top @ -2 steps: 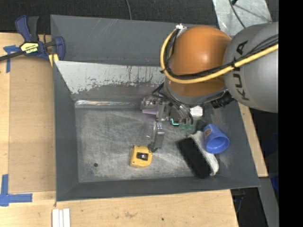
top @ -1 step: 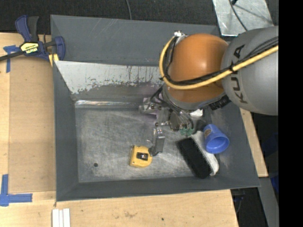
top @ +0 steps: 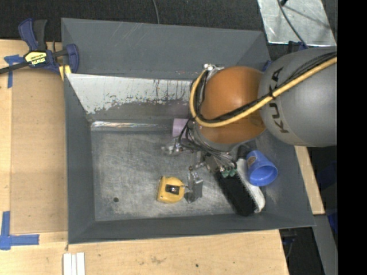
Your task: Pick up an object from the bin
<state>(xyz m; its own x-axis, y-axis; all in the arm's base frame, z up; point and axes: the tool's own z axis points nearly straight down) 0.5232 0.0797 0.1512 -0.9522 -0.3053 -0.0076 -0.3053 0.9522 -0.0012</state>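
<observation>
The yellow tape measure (top: 170, 189) lies on the floor of the bin (top: 77, 153), close to the front wall. It is just left of the gripper (top: 194, 187) tip, not enclosed by it. Whether the gripper is released or clenched cannot be told. Open floor extends left of the tape measure. To the right lie a black oblong object (top: 236, 195) and, beyond it, a blue cup (top: 262, 169). A purple object (top: 180, 126) sits at the back wall.
</observation>
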